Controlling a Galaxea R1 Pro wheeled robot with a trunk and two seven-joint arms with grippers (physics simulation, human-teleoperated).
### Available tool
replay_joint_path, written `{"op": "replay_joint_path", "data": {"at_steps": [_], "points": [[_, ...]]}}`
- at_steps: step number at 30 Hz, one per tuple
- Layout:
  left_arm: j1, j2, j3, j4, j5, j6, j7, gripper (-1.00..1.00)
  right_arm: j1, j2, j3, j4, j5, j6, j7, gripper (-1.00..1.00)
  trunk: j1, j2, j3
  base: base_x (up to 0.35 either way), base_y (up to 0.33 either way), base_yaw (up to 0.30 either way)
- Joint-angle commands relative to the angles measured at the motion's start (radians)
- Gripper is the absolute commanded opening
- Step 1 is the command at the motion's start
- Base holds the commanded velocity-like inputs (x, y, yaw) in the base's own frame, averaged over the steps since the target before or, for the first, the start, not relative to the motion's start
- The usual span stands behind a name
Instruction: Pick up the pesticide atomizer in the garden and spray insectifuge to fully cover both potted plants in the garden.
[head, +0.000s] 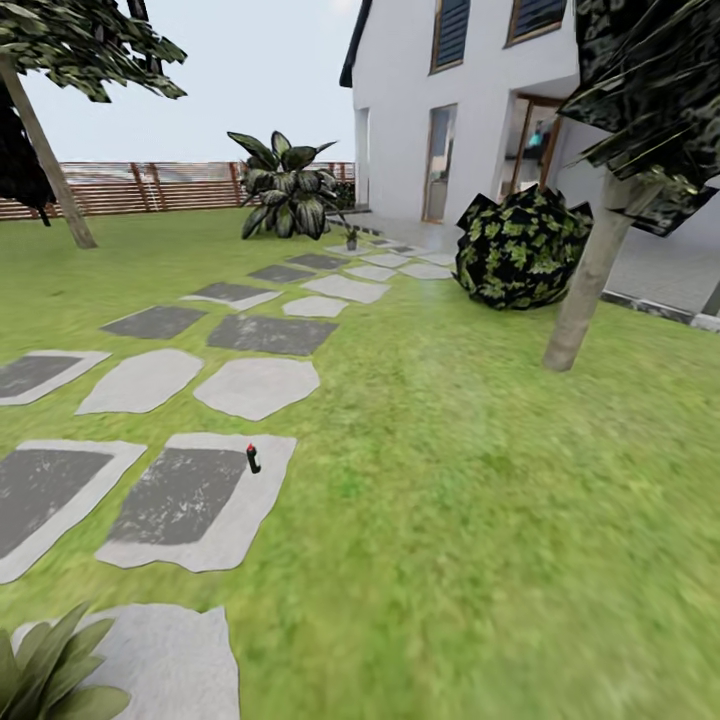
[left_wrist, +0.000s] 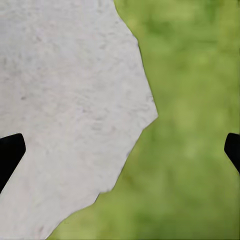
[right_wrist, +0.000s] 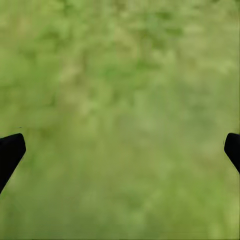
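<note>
**Garden lawn with stepping stones and a small spray bottle**

Green lawn (head: 480, 500) fills most of the head view, crossed by a path of irregular grey stepping stones running from the lower left toward a white house (head: 450, 110) at the upper right.

The pesticide atomizer (head: 252, 459) stands on one stepping stone (head: 195, 500) in the lower left of centre, near that stone's upper right corner. Its long axis is close to upright, leaning slightly, with a reddish tip at the top. It is too small to read any label or to tell which way the nozzle faces.

One potted plant (head: 288, 195), a small one, sits far up the path at upper centre, beside a broad-leaved speckled rosette in front of a brown slatted fence (head: 150, 187). Leaves of a second plant (head: 45, 670) show at the bottom left corner. A dark round bush (head: 522, 247) and a leaning tree trunk (head: 592, 275) stand at the right.

In the left wrist view, the left gripper (left_wrist: 120, 150) is spread wide with nothing between its fingers, above a pale stone's edge (left_wrist: 65, 110) and grass. In the right wrist view, the right gripper (right_wrist: 120, 150) is likewise spread and unloaded, over grass.
</note>
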Motion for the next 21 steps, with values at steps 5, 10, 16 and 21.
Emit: {"op": "replay_joint_path", "data": {"at_steps": [5,10,16,21], "points": [[-0.001,0.000,0.001,0.001,0.007,-0.003,0.000,1.00,0.000,0.000,0.000,0.001,0.000,-0.003,0.000,1.00,0.000,0.000,-0.001,0.340,0.000,0.001],[-0.001,0.000,0.001,0.001,0.006,-0.003,0.000,1.00,0.000,-0.001,0.000,0.001,0.000,-0.003,0.000,1.00,0.000,0.000,-0.001,0.340,0.000,0.000],[-0.001,0.000,0.001,0.001,0.006,-0.003,0.000,1.00,0.000,0.000,0.000,0.001,0.000,-0.003,0.000,1.00,0.000,0.000,-0.001,0.340,0.000,0.000],[-0.001,0.000,0.001,0.001,0.006,-0.003,-0.001,1.00,0.000,-0.001,0.000,0.002,0.000,-0.003,0.000,1.00,0.000,0.000,-0.001,0.340,0.000,0.000]]}}
